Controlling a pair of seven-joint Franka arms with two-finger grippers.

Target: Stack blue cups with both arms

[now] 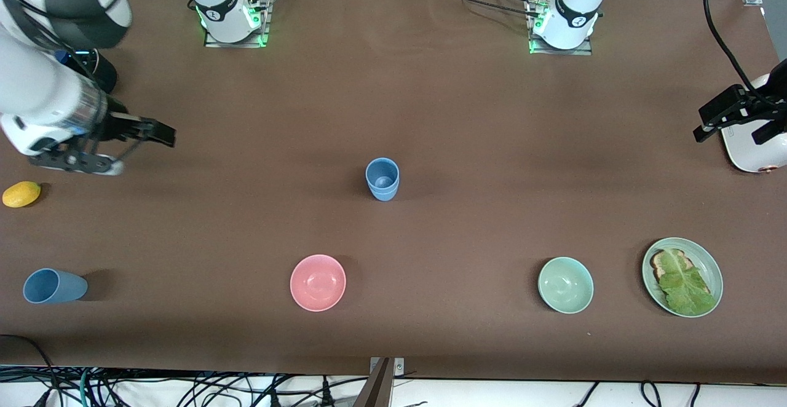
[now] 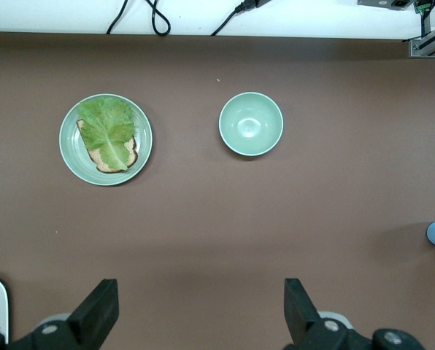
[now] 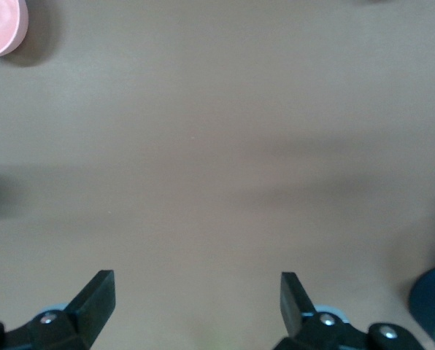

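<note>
I judge one stack done at frame centre (image 1: 382,179), one blue cup (image 1: 54,286) lying unstacked lower left; left gripper (image 1: 738,116) and right gripper (image 1: 132,142) both spread, empty.

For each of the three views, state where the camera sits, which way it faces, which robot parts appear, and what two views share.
Front view: high across the table, facing both bases; shows the blue cups, right gripper, left gripper.
Left wrist view: on the left arm, looking down past its open fingers at the green bowl and plate.
Right wrist view: on the right arm, looking down between open fingers at bare table.
Shared: the green bowl, front and left wrist views.
</note>
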